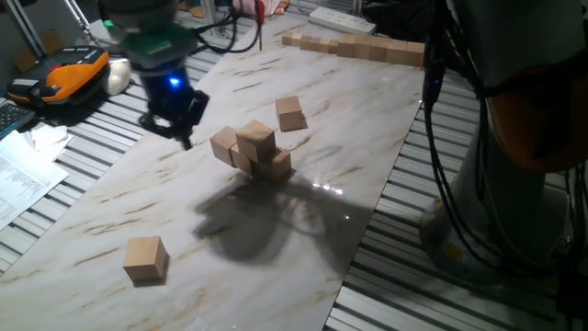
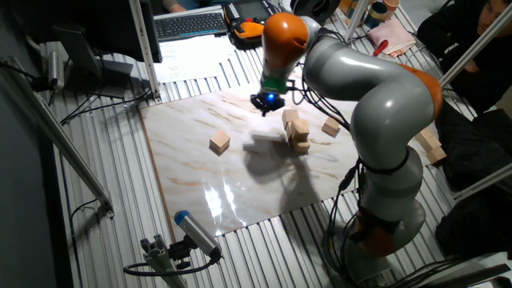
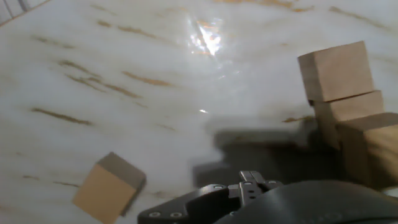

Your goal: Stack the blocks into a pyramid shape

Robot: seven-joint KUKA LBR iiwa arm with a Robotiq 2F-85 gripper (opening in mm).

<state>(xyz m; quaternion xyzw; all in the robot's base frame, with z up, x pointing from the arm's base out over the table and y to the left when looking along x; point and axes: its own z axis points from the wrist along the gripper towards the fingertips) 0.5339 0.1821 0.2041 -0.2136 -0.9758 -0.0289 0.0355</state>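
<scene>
Several tan blocks sit in a tight pile (image 1: 255,149) mid-table, with one cube on top (image 1: 256,136); the pile (image 2: 297,132) also shows in the other fixed view and at the right edge of the hand view (image 3: 339,93). One loose block (image 1: 289,113) lies just behind the pile. Another loose block (image 1: 145,257) (image 2: 219,143) (image 3: 109,186) lies far off toward the near left corner. My gripper (image 1: 181,129) (image 2: 266,102) hovers left of the pile, apart from it. Its fingers look shut, with nothing between them.
A long joined row of tan cubes (image 1: 354,46) lies along the far edge of the marble board (image 1: 110,193). An orange device (image 1: 69,74) and papers (image 1: 23,175) sit off the board at left. Cables and the arm's base (image 2: 384,216) stand at the right.
</scene>
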